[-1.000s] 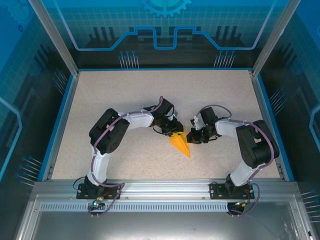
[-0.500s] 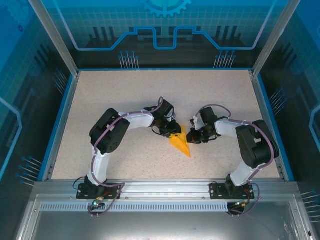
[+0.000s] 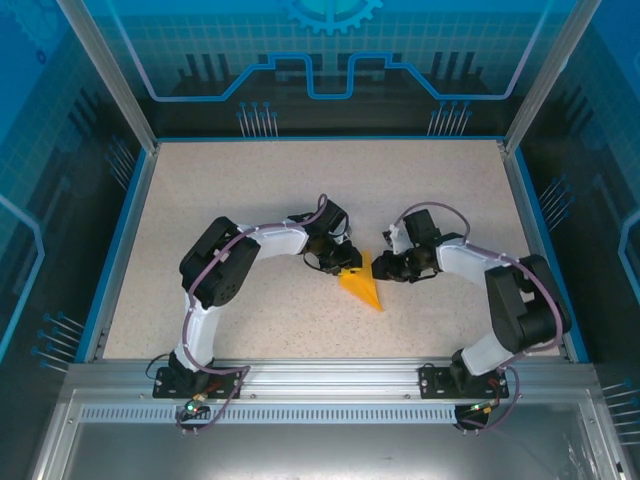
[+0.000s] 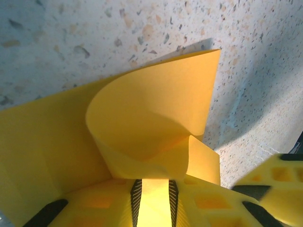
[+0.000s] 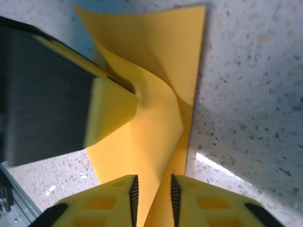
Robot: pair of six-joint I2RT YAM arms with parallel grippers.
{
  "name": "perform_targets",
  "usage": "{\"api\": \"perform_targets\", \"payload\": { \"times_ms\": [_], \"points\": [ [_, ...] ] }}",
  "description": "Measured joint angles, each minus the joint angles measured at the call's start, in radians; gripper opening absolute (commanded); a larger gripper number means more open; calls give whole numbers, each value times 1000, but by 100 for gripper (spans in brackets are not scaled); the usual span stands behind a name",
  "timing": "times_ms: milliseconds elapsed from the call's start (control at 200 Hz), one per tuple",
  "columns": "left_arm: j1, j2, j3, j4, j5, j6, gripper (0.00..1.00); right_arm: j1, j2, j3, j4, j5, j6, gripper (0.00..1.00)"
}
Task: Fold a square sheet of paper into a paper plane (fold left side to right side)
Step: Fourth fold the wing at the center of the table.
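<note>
The paper plane (image 3: 363,287) is an orange-yellow pointed dart lying mid-table, tip toward the near right. My left gripper (image 3: 346,267) is at its upper left edge and my right gripper (image 3: 384,268) at its upper right edge. In the left wrist view a flap of the paper (image 4: 151,118) curls up off the table and bends down between the left gripper's (image 4: 155,182) narrowly parted jaws. In the right wrist view the folded paper (image 5: 156,71) runs between the right gripper's (image 5: 153,178) parted pads. A finger of the left gripper (image 5: 111,111) presses into the paper there.
The speckled beige table (image 3: 250,190) has a raised blue rim (image 3: 128,235) on the left, far and right sides. Aluminium posts (image 3: 105,75) stand at the far corners. Both arm bases sit on the metal rail (image 3: 320,378) at the near edge.
My right gripper's jaws have parted from shut, and its forearm has swung outward to the right. The left gripper stays by the paper, whose upper flap stands slightly higher.
</note>
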Motion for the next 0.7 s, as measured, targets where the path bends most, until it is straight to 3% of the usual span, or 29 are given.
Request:
{"api": "perform_targets", "payload": {
  "times_ms": [255,465,700],
  "points": [
    [0,1,0,0,0,0,26,6,-110,-19,-37,-68,-2,15],
    [0,1,0,0,0,0,26,56,-75,-60,-26,-189,22,14],
    [0,1,0,0,0,0,26,64,7,-61,-31,-180,21,14]
  ]
}}
